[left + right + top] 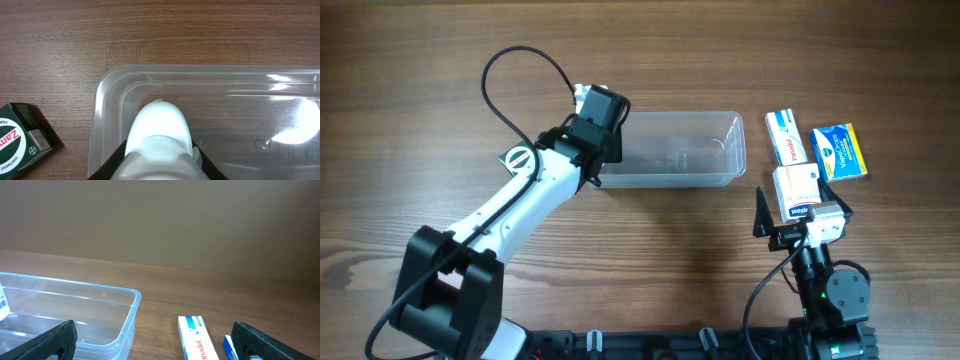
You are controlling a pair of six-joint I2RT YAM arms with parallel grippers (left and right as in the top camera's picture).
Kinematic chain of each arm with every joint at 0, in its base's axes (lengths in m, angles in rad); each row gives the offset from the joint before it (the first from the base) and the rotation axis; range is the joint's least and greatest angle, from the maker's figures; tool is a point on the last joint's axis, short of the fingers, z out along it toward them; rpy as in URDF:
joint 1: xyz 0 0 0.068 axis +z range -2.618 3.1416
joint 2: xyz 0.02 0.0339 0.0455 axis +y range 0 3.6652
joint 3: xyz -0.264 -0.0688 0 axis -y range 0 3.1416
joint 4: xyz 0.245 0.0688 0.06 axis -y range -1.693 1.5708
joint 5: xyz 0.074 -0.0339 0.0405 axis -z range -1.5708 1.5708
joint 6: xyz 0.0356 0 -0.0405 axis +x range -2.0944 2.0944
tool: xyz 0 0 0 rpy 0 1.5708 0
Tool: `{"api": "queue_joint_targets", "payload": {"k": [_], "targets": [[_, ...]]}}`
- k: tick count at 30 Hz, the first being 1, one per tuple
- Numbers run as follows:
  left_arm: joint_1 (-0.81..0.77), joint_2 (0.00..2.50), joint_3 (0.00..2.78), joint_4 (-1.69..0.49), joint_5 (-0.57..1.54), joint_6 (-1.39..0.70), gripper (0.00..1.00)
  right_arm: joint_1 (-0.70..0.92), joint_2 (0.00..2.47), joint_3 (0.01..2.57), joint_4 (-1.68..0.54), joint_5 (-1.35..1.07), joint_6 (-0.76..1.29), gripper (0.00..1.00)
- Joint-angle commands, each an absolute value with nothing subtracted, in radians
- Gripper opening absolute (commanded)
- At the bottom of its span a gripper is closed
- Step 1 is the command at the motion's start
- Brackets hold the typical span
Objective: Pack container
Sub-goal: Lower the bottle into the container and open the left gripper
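The container [675,150], a clear plastic tub, lies on the wooden table; it also shows in the left wrist view [107,90] and the right wrist view [125,305]. My left gripper [603,125] is shut on a white bottle [157,125] and holds it over the tub's left end. My right gripper [800,222] is open, its black fingers [160,350] spread wide, right of the tub. A pink and white box [795,187] lies just ahead of it. A white box with red lettering [197,340] lies beyond.
A white and blue box [782,135] and a blue and yellow box [841,151] lie right of the tub. A green and black ointment box [20,137] lies left of the tub, partly under the left arm [517,157].
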State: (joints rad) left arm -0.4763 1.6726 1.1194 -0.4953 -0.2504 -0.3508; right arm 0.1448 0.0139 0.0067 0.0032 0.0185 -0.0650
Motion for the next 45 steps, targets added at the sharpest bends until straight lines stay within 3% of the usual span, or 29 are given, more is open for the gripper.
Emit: {"api": "queue_joint_targets", "payload": {"k": [1, 20, 26, 32, 45], "targets": [[-0.48, 1.685, 1.126, -0.487, -0.278, -0.361, 0.21, 0.14, 0.013, 0.006, 0.007, -0.001, -0.05, 1.0], [-0.48, 1.712, 1.126, -0.499, -0.259, -0.361, 0.27, 0.14, 0.013, 0.006, 0.007, -0.001, -0.05, 1.0], [-0.48, 1.715, 1.126, -0.507, -0.259, -0.361, 0.42, 0.14, 0.013, 0.006, 0.007, -0.001, -0.05, 1.0], [-0.48, 1.715, 1.126, -0.506, -0.259, -0.36, 0.5, 0.14, 0.013, 0.006, 0.007, -0.001, -0.051, 1.0], [-0.48, 1.653, 1.126, -0.483, -0.26, -0.359, 0.49, 0.14, 0.013, 0.005, 0.007, -0.001, -0.05, 1.0]]}}
